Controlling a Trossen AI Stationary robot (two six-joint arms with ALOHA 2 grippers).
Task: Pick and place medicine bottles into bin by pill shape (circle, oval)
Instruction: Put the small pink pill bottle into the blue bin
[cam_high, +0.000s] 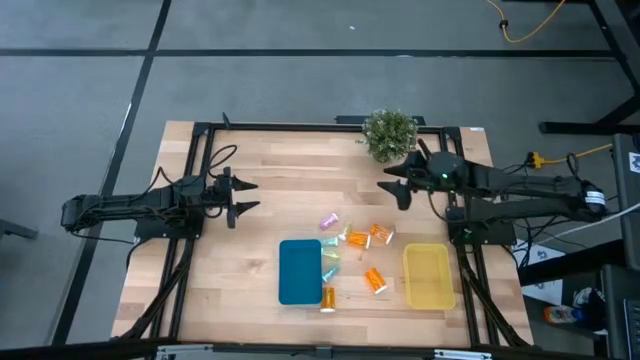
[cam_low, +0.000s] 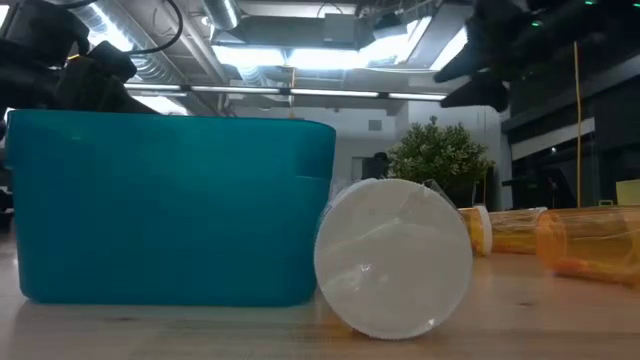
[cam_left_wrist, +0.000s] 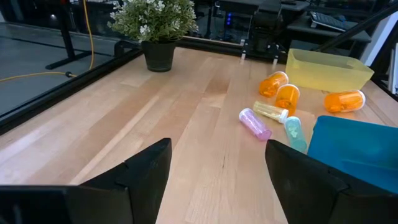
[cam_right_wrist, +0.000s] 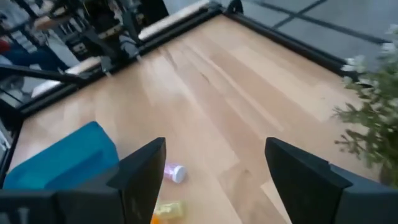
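Several medicine bottles lie on their sides on the table between the blue bin (cam_high: 300, 271) and the yellow bin (cam_high: 429, 276): a purple one (cam_high: 328, 221), orange ones (cam_high: 377, 234) (cam_high: 375, 281), teal ones (cam_high: 330, 262) and an orange one (cam_high: 327, 298) at the blue bin's near corner. In the left wrist view the purple bottle (cam_left_wrist: 255, 124) and orange bottles (cam_left_wrist: 281, 91) show. My left gripper (cam_high: 244, 197) is open and empty over the table's left part. My right gripper (cam_high: 392, 185) is open and empty near the plant.
A potted green plant (cam_high: 389, 133) stands at the table's far edge, close to my right gripper. A black frame (cam_high: 300, 127) runs around the table. Bare wood lies between the two grippers and left of the blue bin.
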